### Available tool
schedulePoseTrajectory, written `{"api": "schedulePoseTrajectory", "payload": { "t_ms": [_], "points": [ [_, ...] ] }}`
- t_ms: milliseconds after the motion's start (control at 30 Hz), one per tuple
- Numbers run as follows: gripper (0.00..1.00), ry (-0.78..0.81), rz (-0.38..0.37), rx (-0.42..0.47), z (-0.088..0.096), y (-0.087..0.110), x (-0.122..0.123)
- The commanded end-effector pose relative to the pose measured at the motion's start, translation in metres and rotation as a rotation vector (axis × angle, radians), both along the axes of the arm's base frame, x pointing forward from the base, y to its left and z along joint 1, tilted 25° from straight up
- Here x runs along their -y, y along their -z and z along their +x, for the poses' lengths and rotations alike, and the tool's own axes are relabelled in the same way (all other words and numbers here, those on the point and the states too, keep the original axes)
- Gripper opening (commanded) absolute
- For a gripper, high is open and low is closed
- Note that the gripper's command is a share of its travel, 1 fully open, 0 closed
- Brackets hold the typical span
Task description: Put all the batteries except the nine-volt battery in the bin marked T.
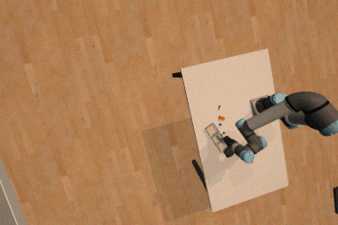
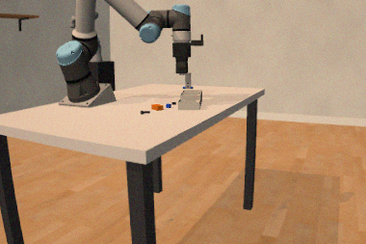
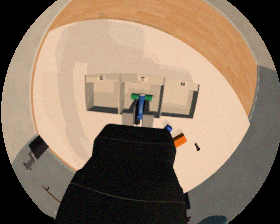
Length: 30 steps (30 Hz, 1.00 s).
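Observation:
My gripper (image 2: 188,80) (image 3: 141,105) is shut on a small blue cylindrical battery (image 3: 143,106) (image 2: 188,88) and holds it level just above the grey bin (image 2: 191,102) (image 3: 119,77) (image 1: 209,129). In the wrist view the bin has three compartments, and the battery hangs over the middle one, where a green thing (image 3: 138,96) (image 1: 217,136) lies. I can read a T on the bin's middle compartment. An orange block-shaped battery (image 2: 156,107) (image 3: 180,138) (image 1: 221,118) lies on the table beside the bin. A small blue thing (image 2: 169,105) (image 3: 169,128) (image 1: 220,124) lies between them.
A small black screw (image 2: 143,112) (image 3: 198,147) (image 1: 219,108) lies on the table beyond the orange battery. The arm's base (image 2: 87,91) stands at the table's far side. The table's edge (image 2: 144,155) runs close behind the bin.

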<state>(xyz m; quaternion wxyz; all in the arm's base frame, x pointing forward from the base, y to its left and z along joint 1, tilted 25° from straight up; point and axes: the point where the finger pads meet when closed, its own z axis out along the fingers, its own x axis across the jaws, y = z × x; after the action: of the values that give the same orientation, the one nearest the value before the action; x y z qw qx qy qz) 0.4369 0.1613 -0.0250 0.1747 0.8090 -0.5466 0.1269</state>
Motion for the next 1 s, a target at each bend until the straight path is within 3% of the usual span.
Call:
{"api": "schedulePoseTrajectory", "payload": {
  "t_ms": [0,967],
  "points": [
    [0.24,-0.143,-0.001,-0.065,0.0024,0.0014,-0.0038],
    [0.24,-0.863,-0.025,-0.409,0.0025,0.0014,-0.004]
  ]
}}
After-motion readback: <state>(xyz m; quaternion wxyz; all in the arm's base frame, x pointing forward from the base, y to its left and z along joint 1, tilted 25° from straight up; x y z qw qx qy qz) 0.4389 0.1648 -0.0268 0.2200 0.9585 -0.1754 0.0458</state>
